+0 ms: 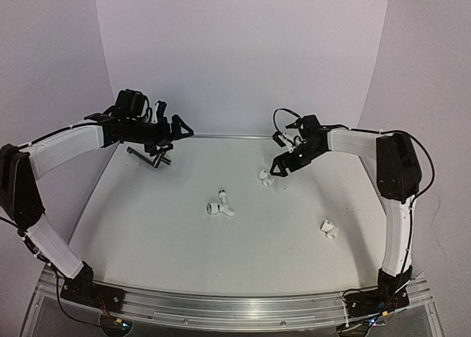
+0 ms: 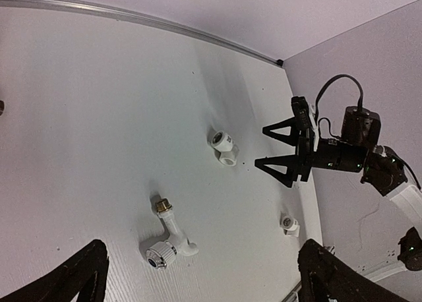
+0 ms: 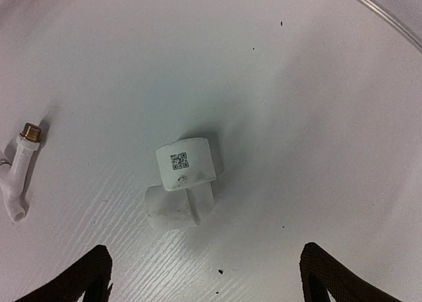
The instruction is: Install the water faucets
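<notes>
Nothing installed yet imo: tap lies loose in middle, fitting just below right gripper, second fitting off to right. Both jaws wide, empty. Left gripper hovers by dark bar. All joining left.

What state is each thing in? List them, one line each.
Tap: lying on its side, not installed.
Far fitting: lying loose, untouched.
Near fitting: lying loose by the right edge.
Bar: lying flat, far left.
Left gripper: open, empty.
Right gripper: open, empty, above the far fitting.
</notes>
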Action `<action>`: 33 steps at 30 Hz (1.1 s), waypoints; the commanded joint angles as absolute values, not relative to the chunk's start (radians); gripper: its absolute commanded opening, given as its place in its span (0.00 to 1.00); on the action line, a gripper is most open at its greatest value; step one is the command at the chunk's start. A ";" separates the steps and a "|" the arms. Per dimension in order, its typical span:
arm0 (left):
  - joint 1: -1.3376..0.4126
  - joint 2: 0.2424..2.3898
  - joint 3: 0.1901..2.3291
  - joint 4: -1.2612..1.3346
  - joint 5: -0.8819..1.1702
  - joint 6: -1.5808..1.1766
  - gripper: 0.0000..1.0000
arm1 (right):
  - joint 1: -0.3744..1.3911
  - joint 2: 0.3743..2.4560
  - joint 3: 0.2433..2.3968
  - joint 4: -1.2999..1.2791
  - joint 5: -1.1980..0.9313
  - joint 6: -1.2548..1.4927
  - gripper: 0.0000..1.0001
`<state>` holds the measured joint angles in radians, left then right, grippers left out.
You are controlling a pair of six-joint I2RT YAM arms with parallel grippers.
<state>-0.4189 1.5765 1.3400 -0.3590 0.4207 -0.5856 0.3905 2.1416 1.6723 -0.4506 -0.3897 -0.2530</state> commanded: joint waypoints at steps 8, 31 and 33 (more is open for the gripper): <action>-0.434 1.678 1.381 -0.168 0.473 -0.602 1.00 | 0.447 2.258 1.751 -0.468 -0.396 -0.269 0.89; -0.435 1.684 1.327 -0.116 0.440 -0.597 1.00 | 0.482 2.290 1.705 -0.319 -0.243 -0.307 0.67; -0.434 1.684 1.324 -0.113 0.440 -0.596 1.00 | 0.485 2.291 1.701 -0.322 -0.241 -0.309 0.66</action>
<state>-0.4316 1.6920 1.3351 -0.1550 0.4499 -0.6025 0.4782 2.2715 1.7031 -0.3425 -0.2669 -0.3058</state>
